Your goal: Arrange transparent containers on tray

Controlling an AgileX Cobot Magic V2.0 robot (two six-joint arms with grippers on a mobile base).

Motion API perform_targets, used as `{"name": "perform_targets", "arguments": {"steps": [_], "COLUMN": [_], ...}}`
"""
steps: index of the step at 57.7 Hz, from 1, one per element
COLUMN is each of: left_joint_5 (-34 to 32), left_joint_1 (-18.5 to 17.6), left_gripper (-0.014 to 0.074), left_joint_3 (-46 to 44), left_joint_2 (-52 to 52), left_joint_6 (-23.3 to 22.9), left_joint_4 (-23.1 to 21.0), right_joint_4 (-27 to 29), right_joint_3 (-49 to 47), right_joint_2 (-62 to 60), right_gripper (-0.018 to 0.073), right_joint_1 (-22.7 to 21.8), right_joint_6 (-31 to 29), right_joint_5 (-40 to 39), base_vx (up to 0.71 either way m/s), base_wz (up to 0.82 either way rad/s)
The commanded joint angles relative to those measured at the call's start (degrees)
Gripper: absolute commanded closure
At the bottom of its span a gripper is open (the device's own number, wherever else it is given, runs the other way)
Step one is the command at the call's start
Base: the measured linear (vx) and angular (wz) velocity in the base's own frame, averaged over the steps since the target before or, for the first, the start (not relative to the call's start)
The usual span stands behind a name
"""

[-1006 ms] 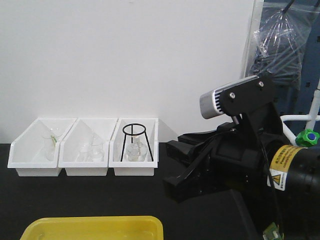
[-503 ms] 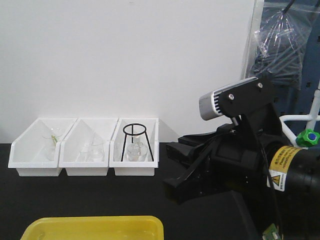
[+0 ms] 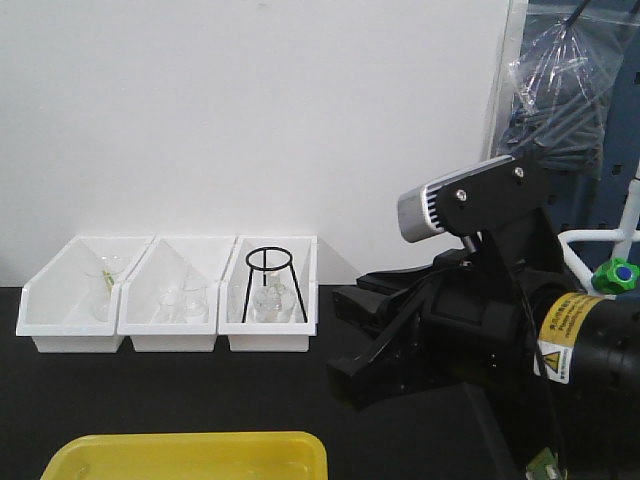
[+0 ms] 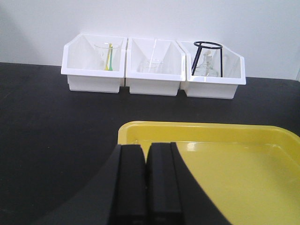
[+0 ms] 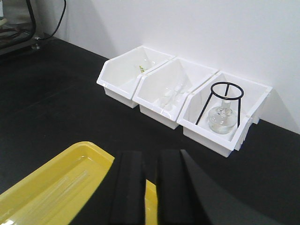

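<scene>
The yellow tray [image 3: 185, 450] lies at the near edge of the black table. In the right wrist view, only faint reflections show in the tray [image 5: 86, 145]. My right gripper [image 5: 151, 154] hovers over the tray's right end. Its fingers stand a narrow gap apart, with black table and yellow tray showing between them. My left gripper [image 4: 146, 146] hangs over the tray's [image 4: 201, 126] near left corner, its jaws pressed together and holding nothing.
Three white slanted bins [image 3: 170, 300] stand in a row against the back wall, holding beakers and flasks. The right bin [image 5: 225, 117] has a black tripod ring over a round flask. My right arm [image 3: 480, 330] fills the front view's right side.
The right arm has stayed still. The tray and the bins have not moved.
</scene>
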Motion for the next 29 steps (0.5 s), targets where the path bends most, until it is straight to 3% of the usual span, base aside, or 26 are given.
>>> {"name": "perform_targets", "arguments": {"steps": [1, 11, 20, 24, 29], "left_joint_5": [-5.17, -5.17, -5.16, -5.16, -5.16], "left_joint_1": [0.2, 0.2, 0.2, 0.2, 0.2], "left_gripper": [0.0603, 0.0603, 0.0603, 0.0603, 0.0603], "left_joint_3": [1.75, 1.75, 1.75, 1.75, 1.75], "left_joint_2": [-0.16, -0.16, -0.16, -0.16, -0.16], "left_joint_6": [0.08, 0.08, 0.03, 0.03, 0.03], "left_joint_4": [-0.49, -0.49, -0.49, -0.49, -0.49], "right_joint_4": [-0.8, -5.93, -9.14, -7.31, -2.84], "right_joint_3": [-1.6, -1.6, 1.86, 7.48, 18.88], "right_joint_2": [-1.25, -2.48, -9.77, -14.61, -21.53], "right_gripper": [0.0376, 0.038, 0.046, 0.0509, 0.0571], "right_joint_1": [-0.09, -0.09, -1.13, -5.29, -13.66], "right_joint_6": [-0.43, -0.49, -0.27, -0.27, -0.27], "right_joint_5": [-4.4, -1.15, 4.96, 2.24, -5.72], "base_vx": [0.0, 0.0, 0.0, 0.0, 0.0], "base_wz": [0.0, 0.0, 0.0, 0.0, 0.0]}}
